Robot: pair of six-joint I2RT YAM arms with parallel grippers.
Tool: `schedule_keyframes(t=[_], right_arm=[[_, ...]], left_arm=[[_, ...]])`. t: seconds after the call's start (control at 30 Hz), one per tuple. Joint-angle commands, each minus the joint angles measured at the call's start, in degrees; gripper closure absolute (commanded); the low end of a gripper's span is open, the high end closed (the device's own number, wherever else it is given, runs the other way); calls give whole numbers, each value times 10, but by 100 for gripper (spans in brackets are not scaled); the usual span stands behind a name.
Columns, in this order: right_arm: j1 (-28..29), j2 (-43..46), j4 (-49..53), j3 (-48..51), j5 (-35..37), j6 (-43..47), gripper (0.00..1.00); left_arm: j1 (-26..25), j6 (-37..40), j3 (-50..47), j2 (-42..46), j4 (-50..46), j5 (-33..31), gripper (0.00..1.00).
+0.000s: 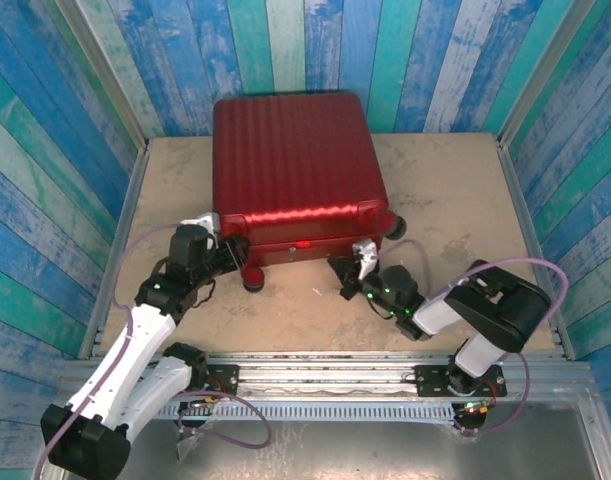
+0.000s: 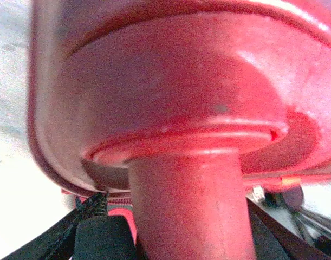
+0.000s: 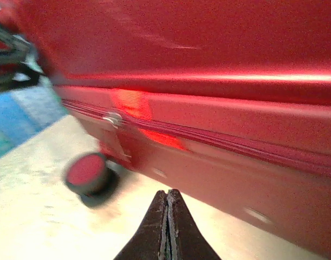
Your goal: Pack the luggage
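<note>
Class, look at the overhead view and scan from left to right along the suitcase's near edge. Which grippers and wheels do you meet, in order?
Along the near edge of the luggage: left gripper → left-corner wheel → right gripper → right-corner wheel.

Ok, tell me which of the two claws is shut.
The right claw, beside the zipped seam of the luggage: its fingers are pressed tight together. The left claw has fingers apart, a red luggage part between them.
</note>
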State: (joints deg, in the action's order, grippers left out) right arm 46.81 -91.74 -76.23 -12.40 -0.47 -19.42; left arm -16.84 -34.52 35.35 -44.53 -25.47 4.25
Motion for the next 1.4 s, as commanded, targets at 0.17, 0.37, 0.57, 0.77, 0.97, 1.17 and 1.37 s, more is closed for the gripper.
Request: schedule_keyframes(t=[0.17, 0.37, 0.57, 0.77, 0.97, 1.17, 1.37], right_arm=[[62, 157, 371, -65, 107, 58, 53], [248, 208, 610, -133, 379, -64, 45], [359, 89, 892, -356, 537, -205, 37], [328, -50, 940, -576, 514, -137, 30], [267, -143, 931, -653, 470, -153, 34], [253, -233, 987, -740, 469, -163, 51], [236, -281, 999, -778, 490, -188, 50]], left_arm=[[41, -51, -14, 26, 28, -71, 100], [41, -30, -21, 33, 35, -26, 100], [40, -24, -14, 31, 30, 6, 100], [39, -4, -4, 36, 7, 14, 100], [39, 9, -6, 45, 0, 22, 100], [39, 20, -1, 43, 10, 26, 100], [39, 20, -10, 28, 24, 39, 100]])
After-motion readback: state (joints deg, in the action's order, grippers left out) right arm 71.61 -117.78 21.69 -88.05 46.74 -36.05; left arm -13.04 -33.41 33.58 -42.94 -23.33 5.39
